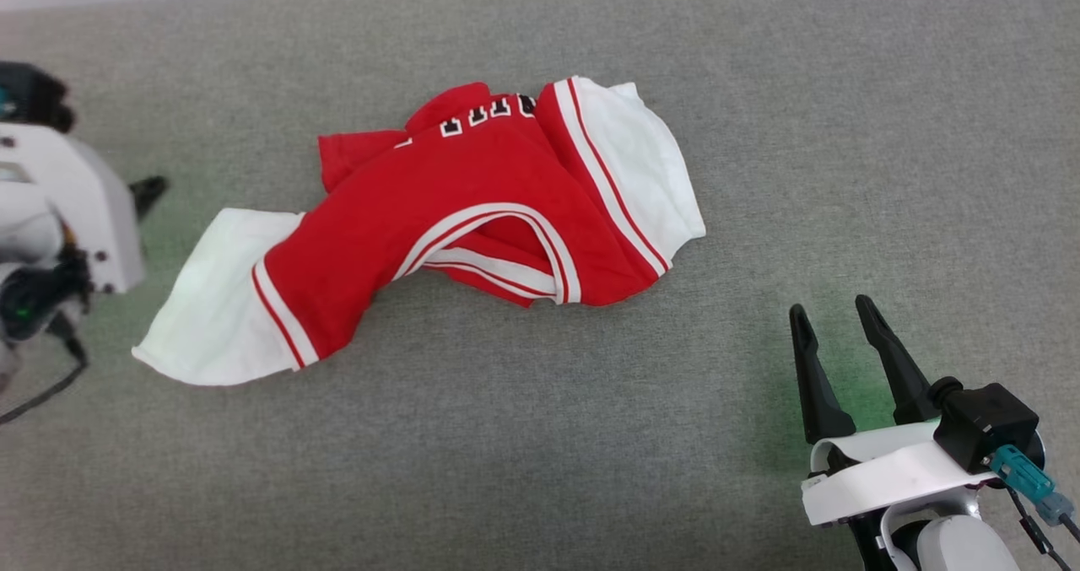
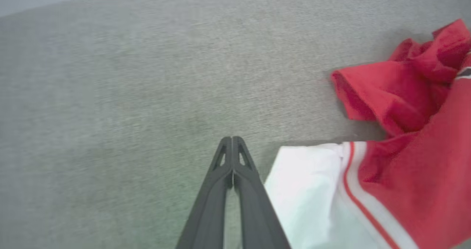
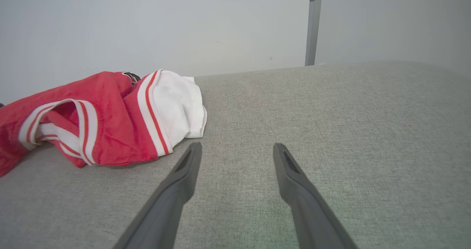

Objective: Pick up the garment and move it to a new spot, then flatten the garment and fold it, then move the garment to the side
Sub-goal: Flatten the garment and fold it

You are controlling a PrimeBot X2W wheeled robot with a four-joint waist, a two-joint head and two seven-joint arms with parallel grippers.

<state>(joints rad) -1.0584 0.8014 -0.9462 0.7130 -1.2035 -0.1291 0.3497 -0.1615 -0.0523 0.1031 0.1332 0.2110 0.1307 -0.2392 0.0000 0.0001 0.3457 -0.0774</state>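
The garment (image 1: pixel 472 208) lies crumpled on the grey fabric surface (image 1: pixel 759 90), red body in the middle, one white sleeve toward the left and one at the upper right. At the far left, my left gripper (image 1: pixel 150 190) is shut on nothing. In the left wrist view its fingers (image 2: pixel 232 138) are pressed together just left of the white sleeve of the garment (image 2: pixel 404 160), apart from it. My right gripper (image 1: pixel 835 309) stands open at the lower right, clear of the cloth. In the right wrist view, the garment (image 3: pixel 92 124) lies left of and beyond my right gripper (image 3: pixel 237 148).
The grey surface (image 3: pixel 331 113) runs back to a pale wall (image 3: pixel 184 21) with a vertical metal strip (image 3: pixel 312 24). Bare fabric lies in front of the garment and to its right.
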